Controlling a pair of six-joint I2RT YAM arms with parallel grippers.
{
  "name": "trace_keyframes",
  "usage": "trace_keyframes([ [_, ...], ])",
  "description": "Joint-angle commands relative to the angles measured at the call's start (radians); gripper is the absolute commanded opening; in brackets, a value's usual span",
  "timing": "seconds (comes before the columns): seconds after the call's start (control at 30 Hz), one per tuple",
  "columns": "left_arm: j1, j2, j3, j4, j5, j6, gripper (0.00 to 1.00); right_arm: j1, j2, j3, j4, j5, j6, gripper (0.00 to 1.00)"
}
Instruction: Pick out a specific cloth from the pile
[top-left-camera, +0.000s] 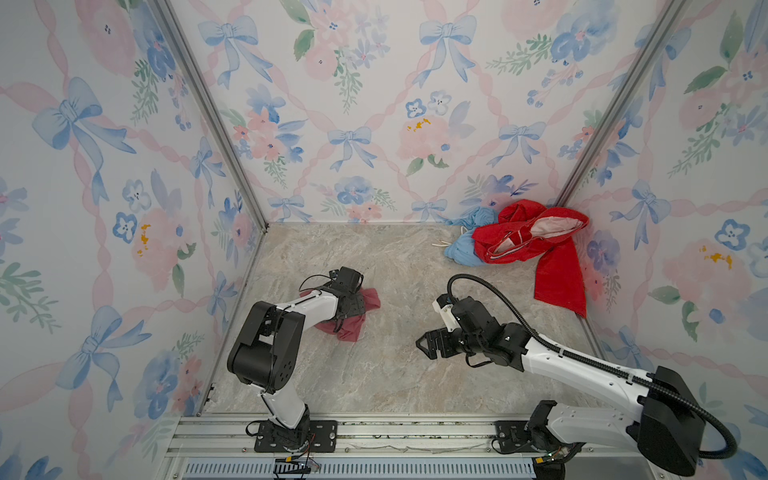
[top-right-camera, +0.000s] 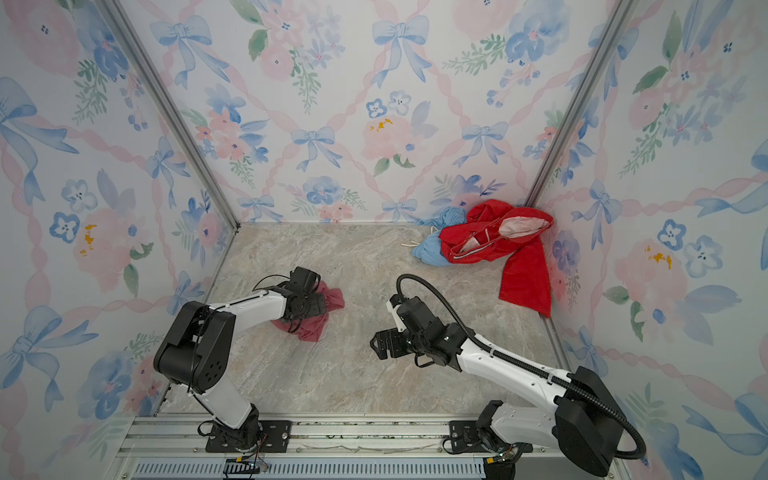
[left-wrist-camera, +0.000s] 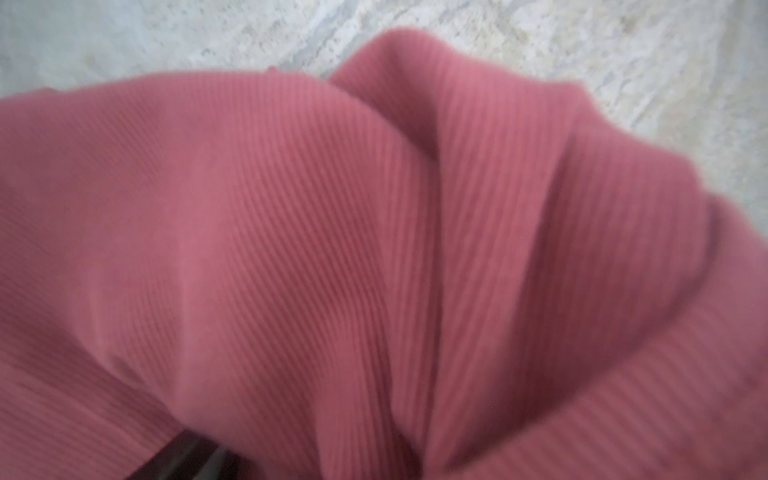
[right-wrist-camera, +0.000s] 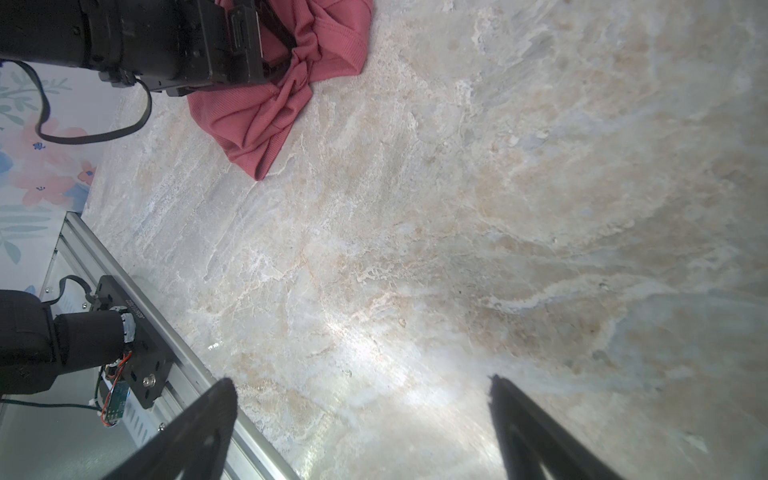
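Dusty-rose ribbed cloth (top-left-camera: 371, 300) lies near the worktop's (top-left-camera: 374, 374) left edge, well apart from pile (top-left-camera: 528, 241) in far right corner. Jaws wide on both: left gripper (top-left-camera: 352, 306) down on cloth, right gripper (right-wrist-camera: 360, 380) empty.

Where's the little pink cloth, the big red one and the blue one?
Small dusty-pink ribbed cloth (top-left-camera: 353, 328): a top view, its lower fold.
Large bright red garment (top-left-camera: 559, 278): a top view, its long flap.
Light blue garment (top-left-camera: 463, 249): a top view, its bunched middle.
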Motion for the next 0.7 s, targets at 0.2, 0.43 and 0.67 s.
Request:
trace_keyframes([
  [0.2,0.092,0.082,-0.097,0.057,0.323,0.092,0.5,0.018,-0.054,0.016,-0.048,0.011,0.0,0.97],
  [0.43,0.157,0.024,0.009,-0.029,0.313,0.178,0.0,0.017,-0.096,0.016,-0.078,0.026,0.006,0.97],
  [0.67,0.181,-0.07,0.332,-0.181,0.255,0.234,0.0,0.014,-0.102,0.013,-0.074,0.033,0.011,0.97],
])
